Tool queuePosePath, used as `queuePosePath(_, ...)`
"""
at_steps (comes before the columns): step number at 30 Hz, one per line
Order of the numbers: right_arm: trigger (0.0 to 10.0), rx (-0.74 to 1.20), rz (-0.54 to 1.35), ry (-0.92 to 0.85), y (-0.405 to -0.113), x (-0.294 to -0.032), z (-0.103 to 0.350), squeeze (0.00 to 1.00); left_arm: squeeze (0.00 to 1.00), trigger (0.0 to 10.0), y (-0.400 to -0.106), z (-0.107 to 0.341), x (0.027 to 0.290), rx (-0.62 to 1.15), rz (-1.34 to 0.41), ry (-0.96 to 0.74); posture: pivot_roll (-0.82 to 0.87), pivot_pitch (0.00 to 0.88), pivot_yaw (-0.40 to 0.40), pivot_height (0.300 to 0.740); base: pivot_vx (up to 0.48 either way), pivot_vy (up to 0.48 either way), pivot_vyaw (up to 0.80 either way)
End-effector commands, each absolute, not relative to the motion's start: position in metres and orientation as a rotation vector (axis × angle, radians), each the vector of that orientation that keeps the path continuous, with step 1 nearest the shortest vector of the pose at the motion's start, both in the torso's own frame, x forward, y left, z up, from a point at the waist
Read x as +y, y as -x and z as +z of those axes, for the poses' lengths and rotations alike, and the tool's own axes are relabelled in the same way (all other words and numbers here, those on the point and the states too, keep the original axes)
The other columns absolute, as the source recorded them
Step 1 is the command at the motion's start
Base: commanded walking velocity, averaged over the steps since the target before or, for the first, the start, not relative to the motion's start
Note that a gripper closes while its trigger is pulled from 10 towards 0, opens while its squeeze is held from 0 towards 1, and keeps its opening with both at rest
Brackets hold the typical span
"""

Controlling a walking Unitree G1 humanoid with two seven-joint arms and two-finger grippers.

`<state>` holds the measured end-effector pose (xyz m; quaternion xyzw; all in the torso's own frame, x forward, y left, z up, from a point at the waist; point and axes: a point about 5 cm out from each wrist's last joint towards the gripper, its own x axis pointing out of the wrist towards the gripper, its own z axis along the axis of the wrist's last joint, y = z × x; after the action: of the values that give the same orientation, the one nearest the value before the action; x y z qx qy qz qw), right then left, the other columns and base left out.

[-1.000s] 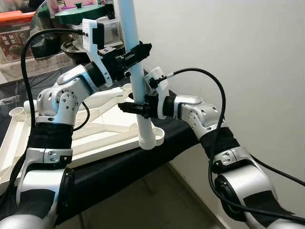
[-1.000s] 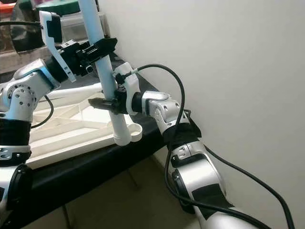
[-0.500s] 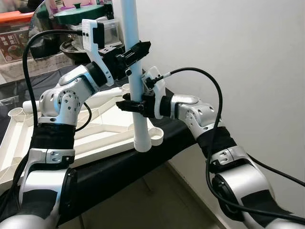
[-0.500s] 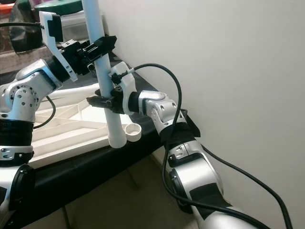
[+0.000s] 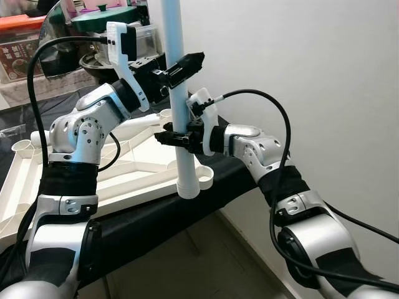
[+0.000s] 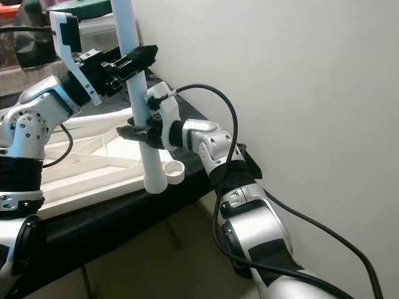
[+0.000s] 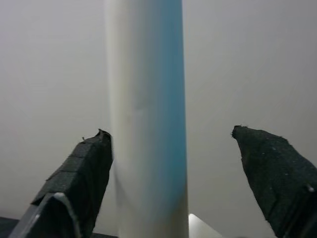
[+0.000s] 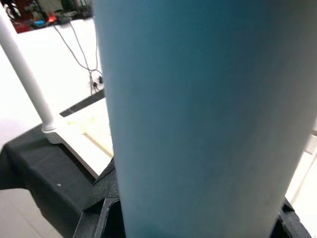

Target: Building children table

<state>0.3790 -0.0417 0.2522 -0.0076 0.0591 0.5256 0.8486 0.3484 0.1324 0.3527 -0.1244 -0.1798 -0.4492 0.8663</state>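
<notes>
right gripper (image 5: 169, 136): closed around the white table leg (image 5: 176, 93) near its lower end, fingers clamped from the robot's right side. left gripper (image 5: 187, 64): fingers spread wide, higher up the same leg; in the left wrist view one finger (image 7: 81, 173) lies against the leg and the other stands apart, so no real hold. table leg: long white tube, upright, lower end hanging just beside the round corner socket (image 5: 204, 177) of the tabletop frame (image 5: 93, 177), not seated in it. handling, judged: hollow plastic, light, stiff, smooth and likely slippery under the pads; long enough to swing at the far end, so a low grip near the socket steers the tip and a second hold higher up keeps it plumb. tabletop frame: white, lying underside up, ribbed, with further sockets at its other corners (image 5: 22, 148) and another leg standing at a far corner in the right wrist view (image 8: 25, 74). table (image 5: 156, 215): covered in black cloth, frame resting on it, its near corner close to the edge. room: plain pale wall (image 5: 299, 75) at the robot's right, tiled floor (image 5: 206, 261) below, storage boxes and a green lid (image 5: 103, 17) stacked behind the table.
</notes>
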Motion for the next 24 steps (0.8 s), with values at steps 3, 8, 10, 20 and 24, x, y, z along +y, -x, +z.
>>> queuePosePath(3,0.0,0.092,1.023,0.016,-0.389,-0.060,0.259,0.00,0.00,10.0,-0.339,0.355,0.154,-0.403,-0.887,0.257,0.05,0.000,0.030,0.740,0.000,0.000,0.00)
queuePosePath(8,0.0,0.058,0.914,0.021,-0.400,-0.086,0.267,0.00,0.00,10.0,-0.331,0.351,0.170,-0.407,-0.820,0.271,0.05,0.000,0.025,0.740,0.000,0.000,0.00)
queuePosePath(10,0.0,0.031,0.841,-0.001,-0.404,-0.100,0.273,0.00,0.00,10.0,-0.326,0.347,0.180,-0.421,-0.747,0.297,0.05,0.000,0.025,0.740,0.000,0.000,0.00)
queuePosePath(20,10.0,-0.289,0.630,-0.167,-0.402,-0.120,0.305,0.00,0.00,10.0,-0.304,0.297,0.191,-0.417,-0.358,0.334,0.06,0.000,0.010,0.740,0.000,0.000,0.00)
queuePosePath(24,10.0,-0.338,0.591,-0.140,-0.397,-0.118,0.302,0.00,0.00,10.0,-0.292,0.277,0.179,-0.373,-0.317,0.326,0.05,0.000,0.014,0.740,0.000,0.000,0.00)
